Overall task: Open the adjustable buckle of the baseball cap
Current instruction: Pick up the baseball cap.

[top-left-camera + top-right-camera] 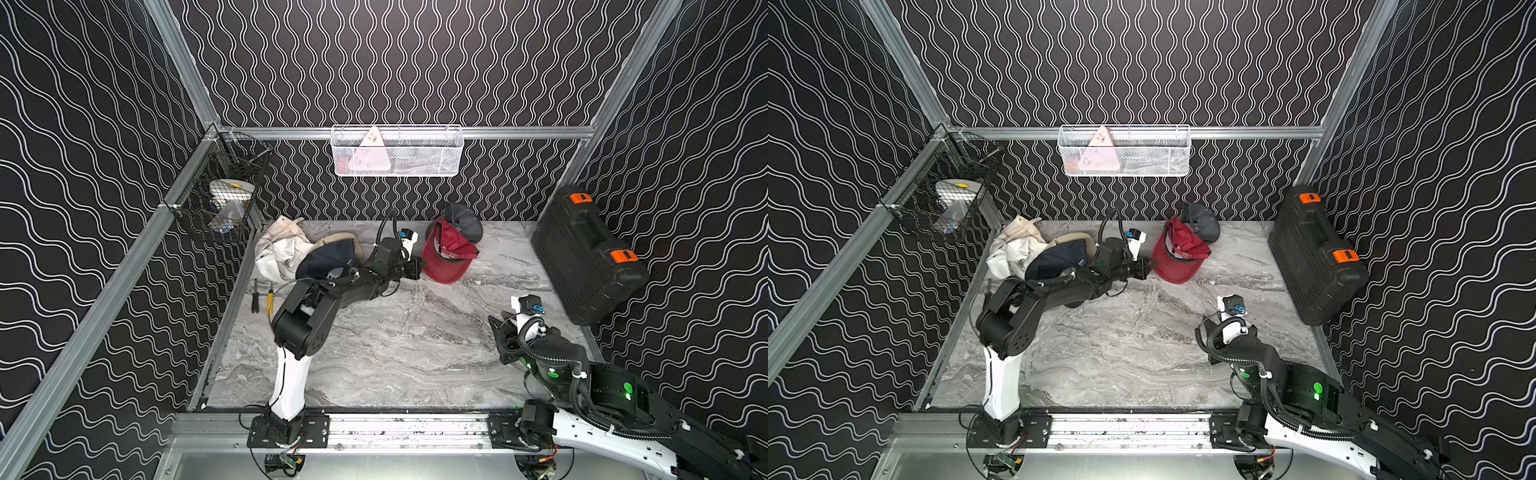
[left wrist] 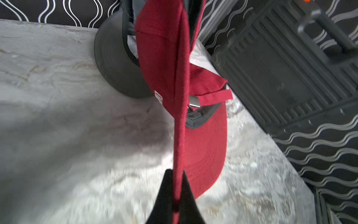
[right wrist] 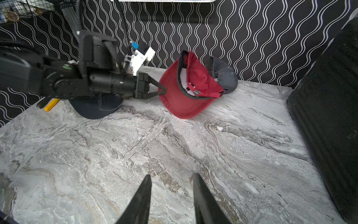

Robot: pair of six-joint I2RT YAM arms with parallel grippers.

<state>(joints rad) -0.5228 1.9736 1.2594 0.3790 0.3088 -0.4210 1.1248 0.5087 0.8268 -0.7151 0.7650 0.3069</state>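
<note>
Bright, even light; the left wrist view is motion-blurred, a soft shadow darkening the table (image 2: 58, 126).

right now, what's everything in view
red cap: one, red, back centre
buckle: one, silver, red cap's strap
grey cap: one, grey, behind red cap
navy cap: one, navy, back left
tan cap: one, tan, behind navy cap
cream cloth: one, cream, back-left corner
hand tools: two, black, yellow, left edge
case: one, black, right side
white basket: one, white, back rail
black basket: one, black, left rail
left end effector: one, black, shut on red cap
right end effector: one, black, open above table
</note>
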